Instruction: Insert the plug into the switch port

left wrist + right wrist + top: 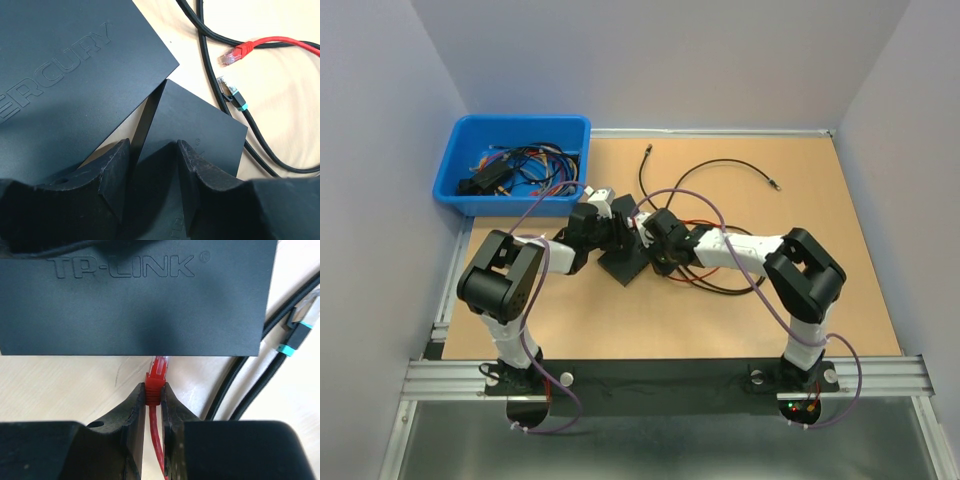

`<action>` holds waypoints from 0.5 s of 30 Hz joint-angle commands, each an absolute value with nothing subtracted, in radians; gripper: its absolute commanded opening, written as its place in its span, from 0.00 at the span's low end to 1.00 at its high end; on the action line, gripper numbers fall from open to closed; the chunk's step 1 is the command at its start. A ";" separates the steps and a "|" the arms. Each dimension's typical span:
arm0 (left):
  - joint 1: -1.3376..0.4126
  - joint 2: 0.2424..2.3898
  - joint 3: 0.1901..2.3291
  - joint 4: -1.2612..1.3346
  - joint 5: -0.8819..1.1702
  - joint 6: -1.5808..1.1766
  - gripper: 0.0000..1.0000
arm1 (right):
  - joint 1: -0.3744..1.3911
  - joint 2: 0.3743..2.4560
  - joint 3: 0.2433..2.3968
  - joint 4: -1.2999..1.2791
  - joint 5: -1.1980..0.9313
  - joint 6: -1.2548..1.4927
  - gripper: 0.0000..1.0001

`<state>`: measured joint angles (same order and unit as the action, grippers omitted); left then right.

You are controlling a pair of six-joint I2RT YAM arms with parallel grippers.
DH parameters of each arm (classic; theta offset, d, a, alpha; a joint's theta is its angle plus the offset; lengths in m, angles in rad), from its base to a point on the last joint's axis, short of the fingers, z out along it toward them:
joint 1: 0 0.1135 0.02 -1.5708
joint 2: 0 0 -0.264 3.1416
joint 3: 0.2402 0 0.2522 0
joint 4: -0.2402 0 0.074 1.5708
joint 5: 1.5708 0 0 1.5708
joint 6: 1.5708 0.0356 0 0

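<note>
Plug (159,369), red, sits pinched in the right end effector (154,388), tip at the TP-LINK switch (135,300) edge straight ahead; bare surface (60,385) to its left, black cables (240,385) right. Left end effector (153,150) is at the switch, grip unclear

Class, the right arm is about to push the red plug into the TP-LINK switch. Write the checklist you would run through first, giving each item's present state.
1. Grip on the red plug: ok, the right end effector clamps its boot.
2. Plug tip facing the TP-LINK switch: ok, it meets the near edge.
3. Plug lined up with a port: cannot tell, the ports are hidden below that edge.
4. Switch steadied by the left end effector: cannot tell; it is at the switch, contact unclear.
5. Path clear of the teal-banded black cable: ok, it lies off to the right.
</note>
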<state>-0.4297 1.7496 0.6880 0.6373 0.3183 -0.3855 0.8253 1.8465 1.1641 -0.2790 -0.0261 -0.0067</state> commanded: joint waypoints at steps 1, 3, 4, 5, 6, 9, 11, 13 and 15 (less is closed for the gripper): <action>-0.528 1.824 0.638 0.374 0.617 -0.433 0.48 | 0.821 1.894 1.290 0.330 -0.095 -0.009 0.00; -0.531 1.830 0.640 0.373 0.624 -0.431 0.48 | 0.810 1.919 1.287 0.339 -0.107 -0.006 0.01; -0.531 1.830 0.643 0.373 0.626 -0.430 0.48 | 0.799 1.927 1.285 0.351 -0.116 -0.005 0.00; -0.532 1.835 0.644 0.368 0.629 -0.428 0.48 | 0.793 1.933 1.284 0.354 -0.118 -0.006 0.00; -0.535 1.835 0.649 0.364 0.629 -0.423 0.48 | 0.781 1.934 1.284 0.363 -0.126 -0.006 0.00; -0.537 1.839 0.653 0.351 0.630 -0.422 0.48 | 0.767 1.925 1.296 0.371 -0.143 -0.018 0.00; -0.546 1.844 0.657 0.347 0.635 -0.417 0.48 | 0.767 1.913 1.316 0.368 -0.149 -0.037 0.01; -0.557 1.851 0.667 0.335 0.638 -0.410 0.48 | 0.767 1.895 1.336 0.359 -0.158 -0.054 0.00; -0.566 1.870 0.687 0.321 0.635 -0.403 0.48 | 0.769 1.884 1.374 0.345 -0.172 -0.058 0.00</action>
<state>-0.4252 1.7805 0.7250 0.6415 0.3023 -0.3702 0.7639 1.8820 1.1900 -0.2535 -0.1028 -0.0124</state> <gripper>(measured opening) 0.505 0.189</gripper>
